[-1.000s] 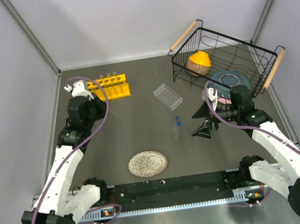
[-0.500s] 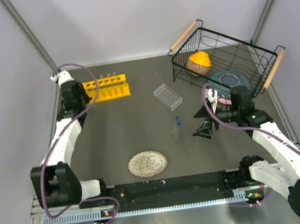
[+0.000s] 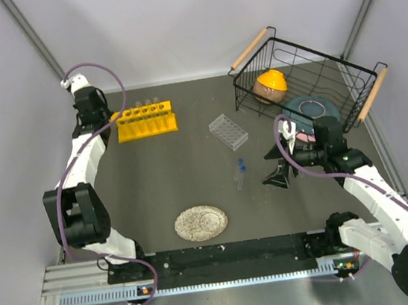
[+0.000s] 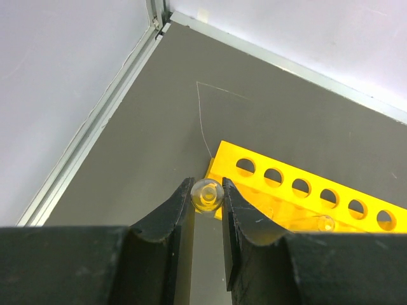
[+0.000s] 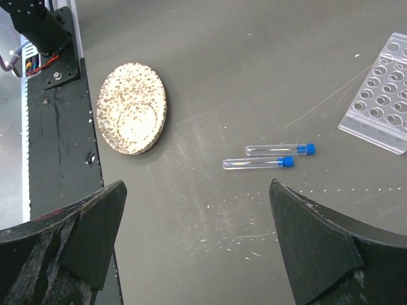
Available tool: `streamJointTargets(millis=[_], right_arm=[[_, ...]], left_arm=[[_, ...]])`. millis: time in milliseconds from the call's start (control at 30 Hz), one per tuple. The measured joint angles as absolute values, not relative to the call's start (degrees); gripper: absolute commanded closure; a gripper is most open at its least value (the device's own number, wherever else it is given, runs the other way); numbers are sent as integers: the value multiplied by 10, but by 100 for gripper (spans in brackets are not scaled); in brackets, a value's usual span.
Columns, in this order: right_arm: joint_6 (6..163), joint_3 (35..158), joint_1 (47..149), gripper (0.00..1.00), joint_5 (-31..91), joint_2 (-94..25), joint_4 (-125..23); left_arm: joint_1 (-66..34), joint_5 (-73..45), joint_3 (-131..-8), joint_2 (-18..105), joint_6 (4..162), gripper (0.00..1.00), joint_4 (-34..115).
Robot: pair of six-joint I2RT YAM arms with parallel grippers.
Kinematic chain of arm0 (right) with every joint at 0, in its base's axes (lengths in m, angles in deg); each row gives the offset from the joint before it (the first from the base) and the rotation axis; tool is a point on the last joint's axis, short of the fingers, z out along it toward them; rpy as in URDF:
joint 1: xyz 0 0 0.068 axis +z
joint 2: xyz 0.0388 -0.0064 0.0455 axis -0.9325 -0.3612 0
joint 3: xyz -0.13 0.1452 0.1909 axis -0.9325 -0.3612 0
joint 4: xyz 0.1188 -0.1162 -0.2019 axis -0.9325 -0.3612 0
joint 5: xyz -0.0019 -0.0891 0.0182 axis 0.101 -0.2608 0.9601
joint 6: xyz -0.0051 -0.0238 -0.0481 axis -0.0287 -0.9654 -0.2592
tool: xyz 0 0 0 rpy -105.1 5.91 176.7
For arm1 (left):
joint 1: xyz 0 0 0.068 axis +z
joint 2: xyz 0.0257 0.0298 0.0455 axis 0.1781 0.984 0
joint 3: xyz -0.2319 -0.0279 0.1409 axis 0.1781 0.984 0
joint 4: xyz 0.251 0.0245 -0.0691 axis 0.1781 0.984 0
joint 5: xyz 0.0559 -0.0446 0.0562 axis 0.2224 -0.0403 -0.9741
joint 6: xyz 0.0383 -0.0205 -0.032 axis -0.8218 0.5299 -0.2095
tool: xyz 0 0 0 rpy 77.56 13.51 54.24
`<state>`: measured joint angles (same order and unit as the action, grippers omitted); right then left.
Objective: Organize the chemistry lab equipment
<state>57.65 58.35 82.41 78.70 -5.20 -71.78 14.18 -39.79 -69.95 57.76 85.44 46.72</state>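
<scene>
My left gripper (image 4: 207, 186) is shut on a thin clear glass test tube (image 4: 207, 196), seen end-on just off the left end of the yellow six-hole rack (image 4: 299, 197). In the top view that gripper (image 3: 103, 119) hangs by the rack (image 3: 146, 122) at the far left. A few tubes stand in the rack. My right gripper (image 5: 196, 185) is open and holds nothing; it hovers near two blue-capped vials (image 5: 280, 149) (image 5: 257, 163) lying side by side on the mat. These vials (image 3: 240, 172) lie left of it (image 3: 275, 167). The clear grid rack (image 3: 229, 131) sits mid-table.
A black wire basket (image 3: 251, 95) with wooden handles stands at the back right, holding an orange object and a blue dish. A round speckled plate (image 3: 200, 223) lies near the front edge. Grey walls close in the left, back and right sides.
My left arm has stretched out towards the back-left corner, carrying its wrist back and to the left of the yellow rack. The right arm has hardly moved.
</scene>
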Motion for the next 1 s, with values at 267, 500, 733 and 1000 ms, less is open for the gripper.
streamJointTargets(millis=[267,500,733,1000], right_arm=[[571,586,824,5,787,-60,-722],[566,586,824,5,787,-64,-729],[566,586,824,5,787,-64,-730],[565,586,824,5,787,-64,-730]], left_arm=[[143,-383,-734,627,843,95,470],[143,-364,-752,645,839,96,469],[144,-347,-754,651,837,95,470],[144,-334,-754,663,837,95,474]])
